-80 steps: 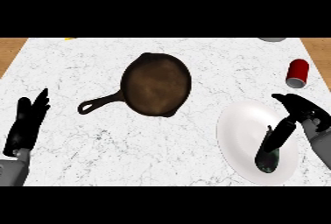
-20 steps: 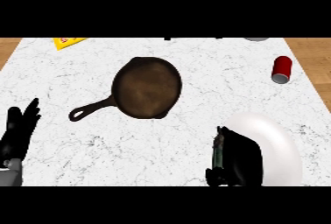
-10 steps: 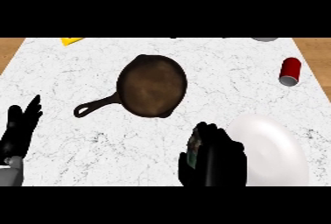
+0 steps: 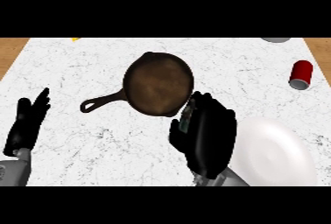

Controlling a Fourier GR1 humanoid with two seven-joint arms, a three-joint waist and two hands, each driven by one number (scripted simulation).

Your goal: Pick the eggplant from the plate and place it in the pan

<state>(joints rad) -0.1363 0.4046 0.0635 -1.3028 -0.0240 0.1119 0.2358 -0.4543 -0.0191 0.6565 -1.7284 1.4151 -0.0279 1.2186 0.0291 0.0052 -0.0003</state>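
Note:
The dark cast-iron pan [image 4: 158, 84] lies at the counter's middle, its handle [image 4: 98, 104] pointing to the lower left. My right hand [image 4: 208, 131] hovers just off the pan's lower right rim, fingers curled round the eggplant [image 4: 186, 114]. Only a thin dull sliver of the eggplant shows at the hand's left edge. The white plate [image 4: 278, 151] lies to the right of that hand with nothing on it. My left hand [image 4: 26, 124] rests open at the left edge, fingers up.
A red can [image 4: 301, 74] lies at the right near the counter's edge. A grey round object [image 4: 276, 39] is cut off at the top right, and a yellow scrap [image 4: 76, 39] shows at the top left. Wooden floor borders the counter on both sides.
My right hand has left the plate and moved up and left to the pan's rim, fingers still curled. The plate now shows bare. The left hand has stayed put.

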